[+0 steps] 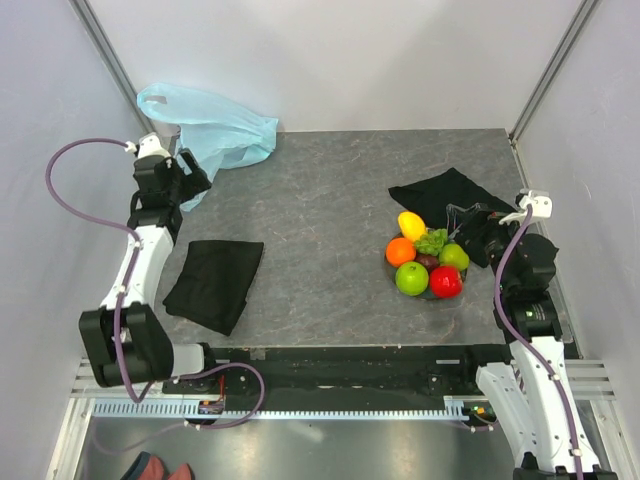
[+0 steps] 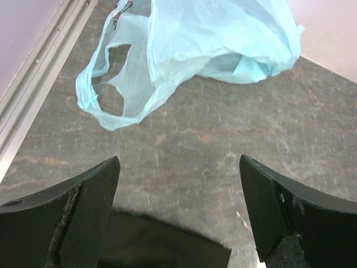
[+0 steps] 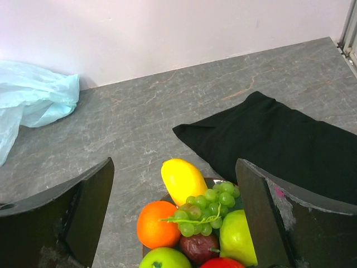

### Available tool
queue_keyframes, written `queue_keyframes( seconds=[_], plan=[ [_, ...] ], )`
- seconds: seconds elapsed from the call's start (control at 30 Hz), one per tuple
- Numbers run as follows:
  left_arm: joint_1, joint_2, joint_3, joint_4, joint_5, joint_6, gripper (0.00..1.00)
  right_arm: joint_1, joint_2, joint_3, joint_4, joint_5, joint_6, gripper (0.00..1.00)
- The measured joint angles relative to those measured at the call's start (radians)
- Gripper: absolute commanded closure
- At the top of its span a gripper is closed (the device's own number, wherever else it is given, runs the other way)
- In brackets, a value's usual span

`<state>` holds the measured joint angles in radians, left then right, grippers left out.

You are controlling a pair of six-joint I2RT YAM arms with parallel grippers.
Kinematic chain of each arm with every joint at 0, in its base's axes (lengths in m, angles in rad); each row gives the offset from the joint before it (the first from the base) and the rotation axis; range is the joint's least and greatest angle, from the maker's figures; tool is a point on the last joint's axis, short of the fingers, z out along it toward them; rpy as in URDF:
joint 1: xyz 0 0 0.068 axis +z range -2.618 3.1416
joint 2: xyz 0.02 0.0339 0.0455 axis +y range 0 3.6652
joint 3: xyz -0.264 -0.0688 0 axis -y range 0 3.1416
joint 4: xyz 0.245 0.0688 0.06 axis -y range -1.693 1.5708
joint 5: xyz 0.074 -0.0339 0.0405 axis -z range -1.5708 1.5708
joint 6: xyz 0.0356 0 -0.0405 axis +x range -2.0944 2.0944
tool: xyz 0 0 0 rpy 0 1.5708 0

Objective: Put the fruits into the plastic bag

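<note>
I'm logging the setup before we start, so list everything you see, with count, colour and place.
plastic bag: one, light blue, far left corner
yellow fruit: one, yellow, far side of right-hand pile
orange: one, orange, pile's left
grape bunch: one, green, pile's middle
green apples: two, green, pile's near and right sides
red apple: one, red, pile's near side
purple fruit: one, dark, next to the grapes
black cloths: two, black, near left, far right
table: one, grey
left tool: one, black, open, facing the bag
right tool: one, black, open, by the pile
</note>
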<state>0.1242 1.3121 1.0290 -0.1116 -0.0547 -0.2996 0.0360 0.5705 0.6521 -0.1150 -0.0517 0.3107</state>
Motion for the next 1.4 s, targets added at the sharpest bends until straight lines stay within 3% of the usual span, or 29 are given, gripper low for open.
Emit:
queue_keyframes(
  seconds=[0.27, 0.63, 1.1, 1.2, 1.23, 1.4],
  plan=[
    [0.039, 0.202, 0.064, 0.138, 0.039, 0.001, 0.04, 0.0, -0.001, 0.005, -0.012, -0.025, 0.0, 0.02],
    [0.118, 0.518, 0.264, 0.241, 0.23, 0.001, 0.07, 0.0, 0.015, 0.045, -0.033, -0.117, -0.006, 0.02],
    [0.149, 0.685, 0.366, 0.302, 0.427, -0.025, 0.12, 0.0, 0.026, 0.086, -0.068, -0.12, -0.029, 0.02],
    [0.155, 0.702, 0.375, 0.302, 0.451, -0.028, 0.28, 0.0, 0.033, 0.087, -0.071, -0.12, -0.031, 0.02],
    [0.156, 0.707, 0.381, 0.303, 0.457, -0.032, 0.39, 0.0, 0.035, 0.088, -0.074, -0.12, -0.031, 0.02],
    [0.155, 0.714, 0.386, 0.319, 0.505, -0.048, 0.74, 0.0, 0.037, 0.089, -0.083, -0.12, -0.037, 0.02]
  ],
)
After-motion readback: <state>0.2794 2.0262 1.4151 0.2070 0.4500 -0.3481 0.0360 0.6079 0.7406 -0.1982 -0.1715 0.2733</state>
